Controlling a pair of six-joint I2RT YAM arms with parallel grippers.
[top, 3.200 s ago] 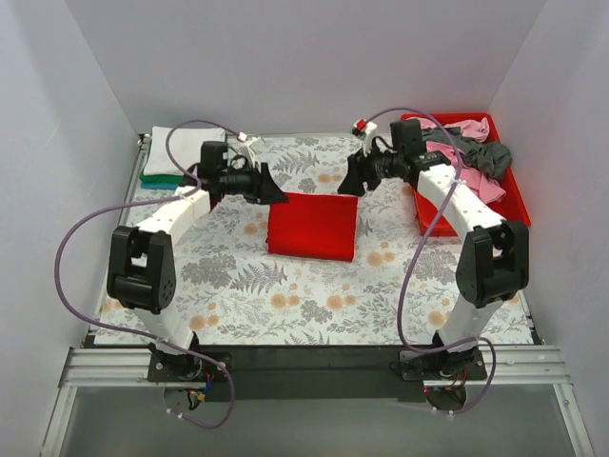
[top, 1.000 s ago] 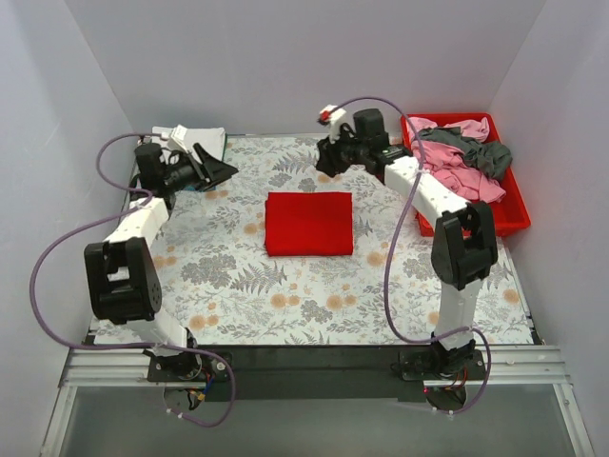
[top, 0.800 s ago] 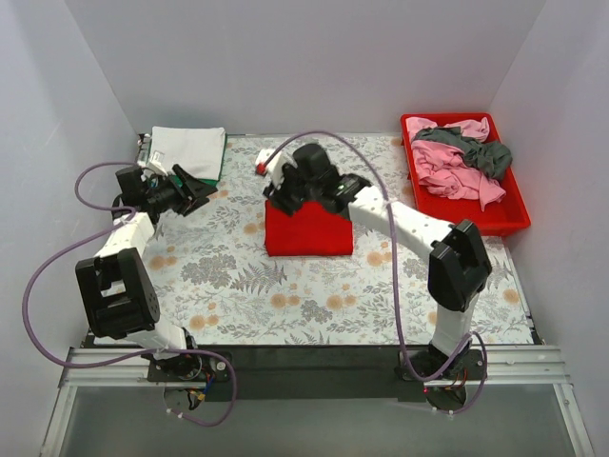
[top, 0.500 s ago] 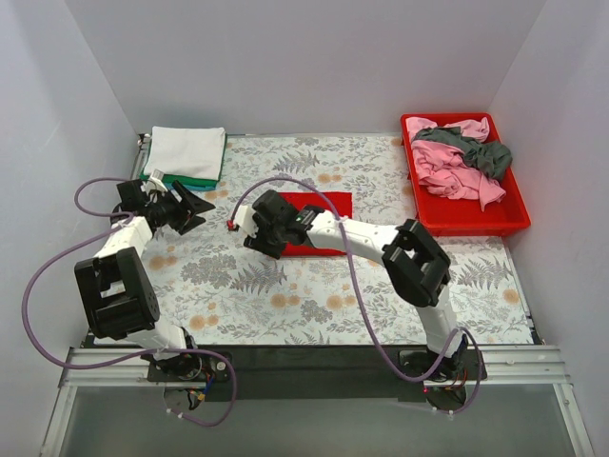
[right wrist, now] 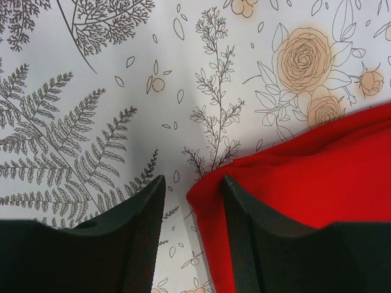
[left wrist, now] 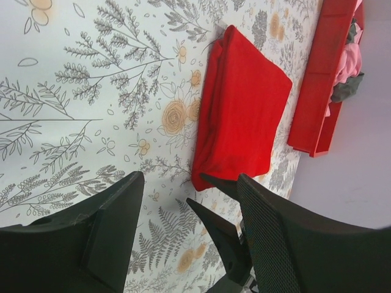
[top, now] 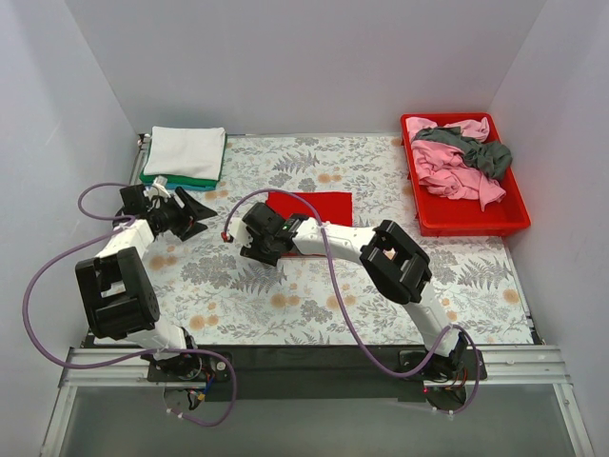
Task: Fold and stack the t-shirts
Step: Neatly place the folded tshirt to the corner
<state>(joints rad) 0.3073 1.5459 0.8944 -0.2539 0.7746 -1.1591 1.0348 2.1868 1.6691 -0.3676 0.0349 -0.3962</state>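
The flowered table (top: 314, 286) carries the folded red t-shirt (top: 319, 202). Its corner lies right at the tips of the right tool (right wrist: 193, 183), which is spread, empty and low, likely to slip under that edge. The left tool (left wrist: 190, 177), released and empty, waits well aside; the white-and-green stack (top: 186, 152) lies just beyond it.

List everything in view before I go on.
red shirt: one, red, folded, mid-table
white shirt: one, white, folded, far left, on the green one
green shirt: one, green, under the white
pink shirt: count unclear, pink, crumpled in tray
grey shirt: one, dark grey, crumpled in tray
tray: one, red, far right
tablecloth: one, white floral, over table
left gripper: black, open, left side
right gripper: black, open, at red shirt's corner
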